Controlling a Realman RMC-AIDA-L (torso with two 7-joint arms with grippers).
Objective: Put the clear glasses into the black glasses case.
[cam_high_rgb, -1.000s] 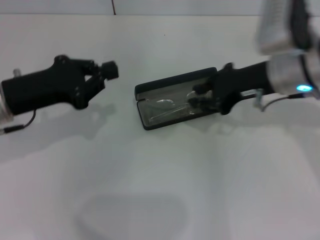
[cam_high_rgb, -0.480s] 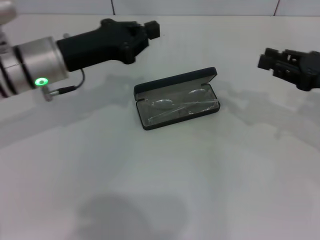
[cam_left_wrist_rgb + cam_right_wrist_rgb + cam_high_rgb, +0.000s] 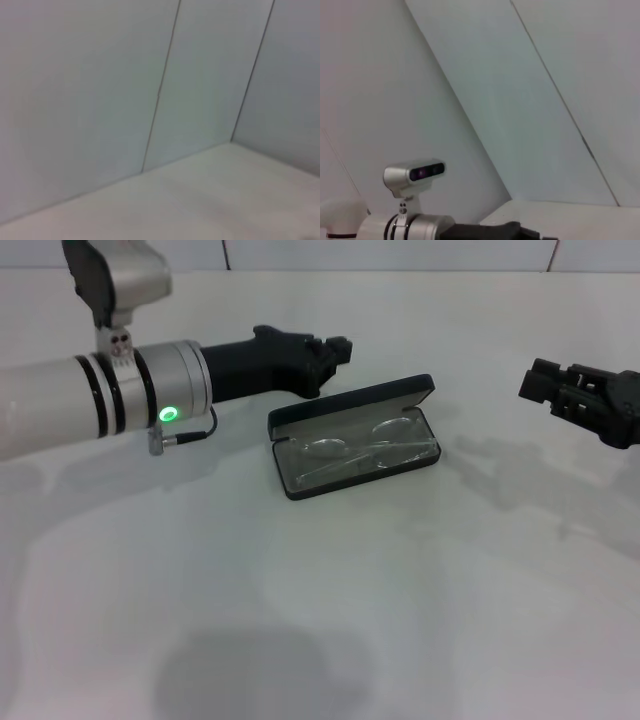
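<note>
The black glasses case (image 3: pixel 352 403) lies open in the middle of the white table, its lid standing up at the back. The clear glasses (image 3: pixel 352 452) rest folded inside on the grey lining. My left gripper (image 3: pixel 338 346) hovers just behind the case's left end, fingers together and holding nothing. My right gripper (image 3: pixel 532 383) hangs at the right edge of the head view, well away from the case. The right wrist view catches the left arm (image 3: pixel 415 220) from afar. Only wall and table appear in the left wrist view.
The white table (image 3: pixel 320 590) stretches in front of the case, with a soft shadow near its front. A pale panelled wall (image 3: pixel 150 75) closes off the back.
The right gripper drew back from the case to the right edge and has stayed there. The left arm swung down and across, its gripper now just behind the case.
</note>
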